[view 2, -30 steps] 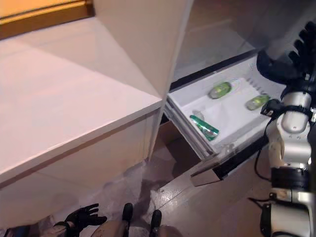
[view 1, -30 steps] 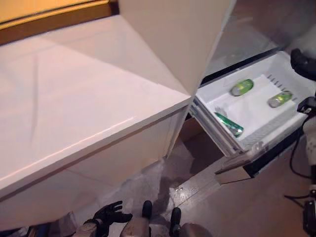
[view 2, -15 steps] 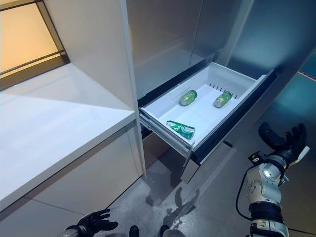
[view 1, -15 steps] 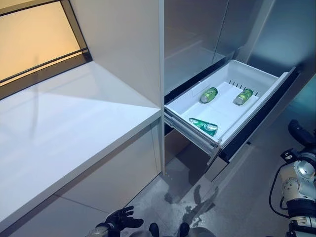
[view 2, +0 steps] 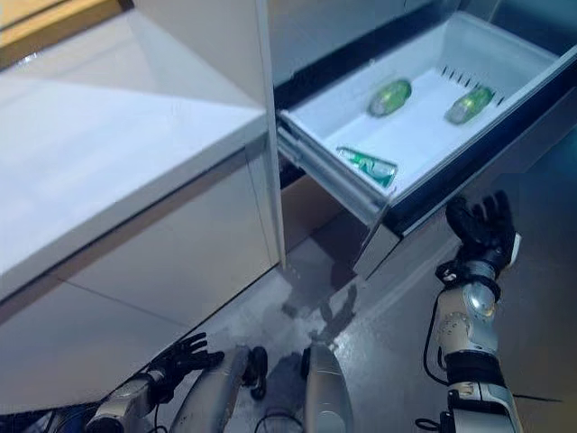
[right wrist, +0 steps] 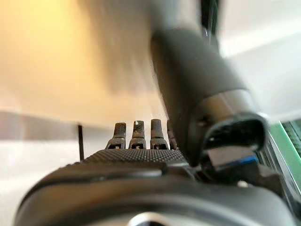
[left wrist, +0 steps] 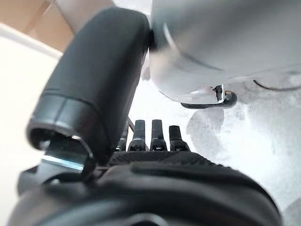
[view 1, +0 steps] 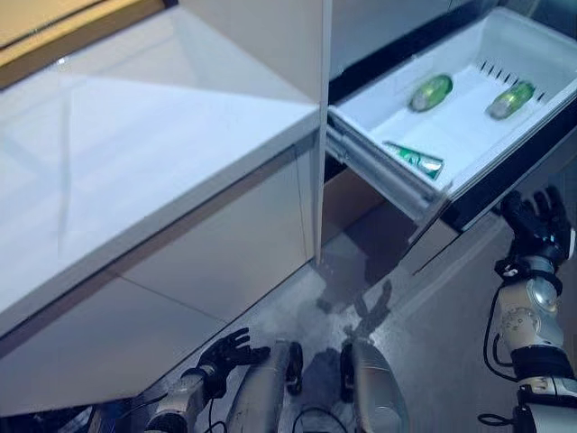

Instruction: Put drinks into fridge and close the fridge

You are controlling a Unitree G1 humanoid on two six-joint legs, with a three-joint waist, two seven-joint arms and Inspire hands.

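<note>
The fridge's white drawer [view 1: 541, 36] stands pulled out at the upper right. Green drinks lie in it: two at the back [view 1: 431, 91] [view 1: 510, 98] and one near the front [view 1: 416, 159]. My right hand [view 2: 482, 233] is raised below the drawer's dark front [view 2: 469, 162], fingers spread and empty, not touching it; its fingers [right wrist: 141, 134] are straight in the right wrist view. My left hand [view 1: 230, 350] hangs low near the floor, open and empty; its fingers [left wrist: 153, 136] are straight in the left wrist view.
A white counter [view 1: 135, 153] fills the left side, with cabinet fronts [view 1: 216, 262] under it. A tall white panel [view 1: 320, 54] stands between counter and fridge. The grey floor [view 2: 379, 343] lies in front of the drawer.
The camera has tilted down, so the whole scene has shifted. My right hand, one second ago up by the drawer, now stands below its front. The drinks have not moved.
</note>
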